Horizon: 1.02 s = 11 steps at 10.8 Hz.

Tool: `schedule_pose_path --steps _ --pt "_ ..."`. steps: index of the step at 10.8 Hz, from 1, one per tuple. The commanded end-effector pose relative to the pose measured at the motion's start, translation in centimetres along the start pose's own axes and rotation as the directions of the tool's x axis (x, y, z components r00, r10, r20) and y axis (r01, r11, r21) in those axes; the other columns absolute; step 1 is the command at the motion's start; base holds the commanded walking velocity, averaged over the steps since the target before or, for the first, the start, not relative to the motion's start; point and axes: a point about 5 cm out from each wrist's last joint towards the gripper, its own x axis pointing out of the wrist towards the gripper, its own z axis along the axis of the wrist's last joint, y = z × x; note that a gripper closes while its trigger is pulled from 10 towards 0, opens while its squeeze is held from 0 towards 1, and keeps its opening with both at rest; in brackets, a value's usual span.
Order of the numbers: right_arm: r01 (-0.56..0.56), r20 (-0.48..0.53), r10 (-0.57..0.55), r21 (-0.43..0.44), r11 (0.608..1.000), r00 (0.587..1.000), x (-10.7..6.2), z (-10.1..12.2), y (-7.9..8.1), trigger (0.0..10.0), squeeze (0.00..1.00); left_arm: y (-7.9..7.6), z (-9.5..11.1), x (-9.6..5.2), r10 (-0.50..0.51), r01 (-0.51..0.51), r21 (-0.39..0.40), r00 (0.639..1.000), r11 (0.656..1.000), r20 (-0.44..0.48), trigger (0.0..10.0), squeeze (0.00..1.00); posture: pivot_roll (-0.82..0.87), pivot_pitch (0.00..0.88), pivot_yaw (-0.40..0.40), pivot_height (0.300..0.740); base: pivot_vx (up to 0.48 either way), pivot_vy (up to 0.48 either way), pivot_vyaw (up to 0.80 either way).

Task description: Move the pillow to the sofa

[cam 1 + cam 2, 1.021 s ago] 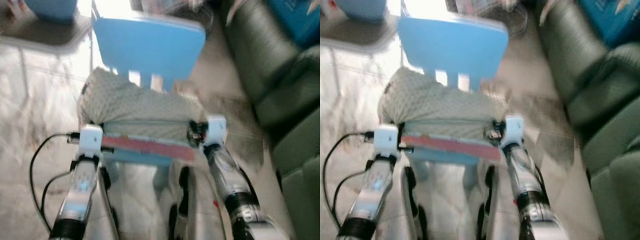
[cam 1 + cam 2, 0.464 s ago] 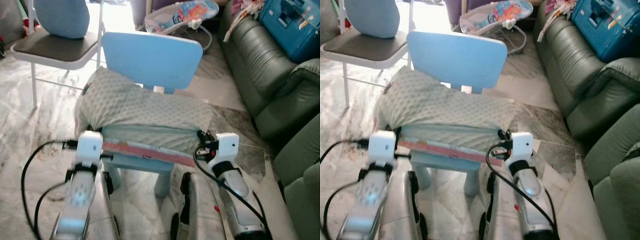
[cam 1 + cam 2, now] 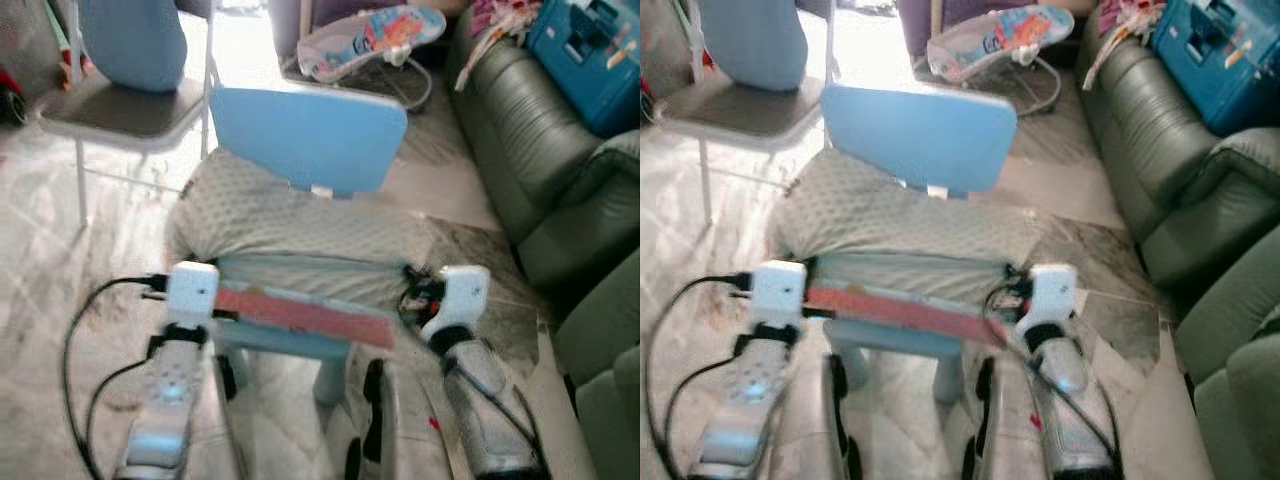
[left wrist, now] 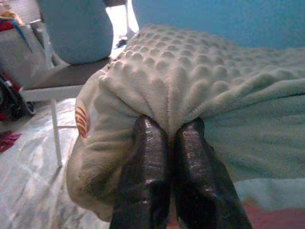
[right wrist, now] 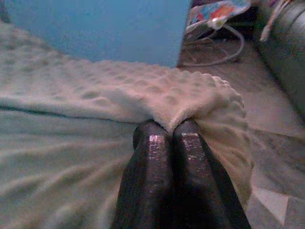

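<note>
Here, a pale bumpy pillow (image 3: 300, 225) held up just above the seat of a small blue chair (image 3: 308, 135), its rear edge against the blue backrest, its front edge overhanging a red strip along the seat's front. Left gripper (image 4: 167, 139) at the pillow's left front corner, black fingers (image 4: 145, 162) pressed together with a fold of the dimpled fabric pinched between them — tips sunk into the cloth. Right gripper (image 5: 167, 130) at the right front corner, likewise clamped on a ridge of the same cover, fingers (image 5: 151, 157) side by side and touching. From the head views, both silver arms reaching forward on either side of the seat, white wrist blocks just at the pillow's front corners, black cable looping off the left arm. Pillow being lifted off the chair, sagging a little over the left side, a small orange-striped tag on that end in the left wrist view.

Off to the robot's right, a dark green leather sofa (image 3: 545, 150) — well apart from the pillow, with a blue plastic case (image 3: 590, 55) on its cushions. Behind the blue chair, to the left, a white-framed chair (image 3: 125, 115) with a dark seat and a blue cushion (image 3: 132, 40) standing upright on it. Further back, a colourful baby bouncer (image 3: 375, 30) on the pale marbled floor (image 3: 60, 260). Head views slightly blurred.
</note>
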Motion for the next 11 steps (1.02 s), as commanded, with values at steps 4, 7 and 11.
schedule_pose_path --steps 4,7,11 --pt "0.076 0.045 -0.076 -0.008 0.997 0.996 0.4 1.5 -1.7 10.0 0.00 0.6 0.6 0.7 0.015 -0.015 -0.002 1.000 1.000 -0.001 10.0 0.00 0.05 0.000 -0.055 0.677 0.000 0.000 0.00" --pt "0.077 0.052 -0.076 -0.007 0.997 0.996 0.7 1.9 -1.6 10.0 0.00 0.3 0.5 1.0 0.019 -0.020 -0.017 0.999 1.000 -0.026 10.0 0.00 0.04 0.000 -0.062 0.725 0.000 0.000 0.00" --pt "0.083 0.051 -0.082 -0.020 0.996 0.995 0.7 2.1 -1.9 10.0 0.00 -1.1 0.6 0.9 -0.089 0.088 -0.053 0.995 0.995 -0.034 10.0 0.00 0.04 0.000 -0.071 0.740 0.000 0.000 0.00"
